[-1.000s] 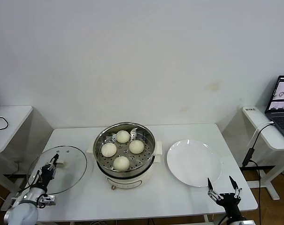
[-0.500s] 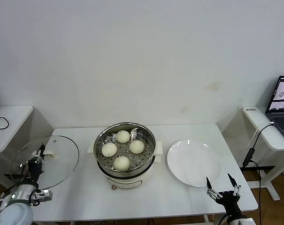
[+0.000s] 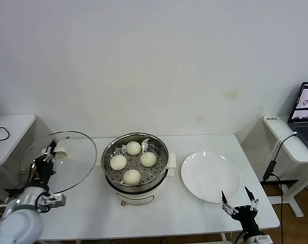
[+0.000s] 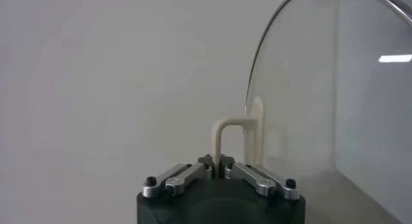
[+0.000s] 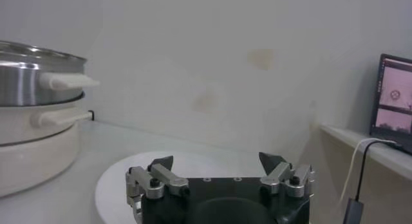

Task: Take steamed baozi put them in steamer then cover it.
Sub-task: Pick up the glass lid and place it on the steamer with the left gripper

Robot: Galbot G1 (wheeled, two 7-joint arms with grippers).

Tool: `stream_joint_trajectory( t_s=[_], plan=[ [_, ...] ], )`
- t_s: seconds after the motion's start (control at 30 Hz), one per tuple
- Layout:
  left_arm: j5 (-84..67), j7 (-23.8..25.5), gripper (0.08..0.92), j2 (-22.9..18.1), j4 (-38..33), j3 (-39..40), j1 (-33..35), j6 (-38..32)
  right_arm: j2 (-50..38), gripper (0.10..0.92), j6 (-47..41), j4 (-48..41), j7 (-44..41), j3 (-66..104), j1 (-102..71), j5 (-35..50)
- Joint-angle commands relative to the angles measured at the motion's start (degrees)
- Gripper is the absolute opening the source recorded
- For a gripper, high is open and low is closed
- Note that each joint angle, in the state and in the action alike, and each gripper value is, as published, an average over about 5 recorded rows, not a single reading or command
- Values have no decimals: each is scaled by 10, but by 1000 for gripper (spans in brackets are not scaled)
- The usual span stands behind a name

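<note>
The glass cover [image 3: 59, 161], pinched by its handle in the left gripper [image 3: 45, 161], had been raised left of the steamer [image 3: 135, 158] holding four baozi [image 3: 133, 148]; right gripper [image 3: 236, 202] was parked spread.

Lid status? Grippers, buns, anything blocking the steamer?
Left gripper shut on lid handle, lid airborne beside steamer. Right gripper open, idle near plate. Four baozi loaded. Path clear.
</note>
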Motion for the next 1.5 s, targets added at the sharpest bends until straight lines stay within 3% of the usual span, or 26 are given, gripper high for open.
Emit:
stream_joint_trajectory(
  t_s=[0.03, 0.2, 0.47, 0.97, 1.13, 1.5],
  plan=[
    [-25, 34, 136, 38, -52, 119, -96, 54, 9, 823, -2, -3, 25, -22, 6, -51],
    [15, 59, 136, 17, -50, 182, -136, 74, 18, 823, -4, -11, 36, -36, 19, -80],
    [127, 97, 136, -86, 16, 284, -205, 87, 38, 823, -7, -33, 54, -60, 36, -126],
    [212, 116, 136, -222, 95, 344, -260, 89, 41, 823, -8, -61, 56, -71, 53, -143],
    [228, 118, 136, -244, 106, 354, -261, 88, 41, 823, -9, -62, 56, -74, 54, -143],
    [238, 119, 136, -247, 105, 351, -237, 84, 43, 823, -8, -64, 56, -80, 52, -145]
  ],
)
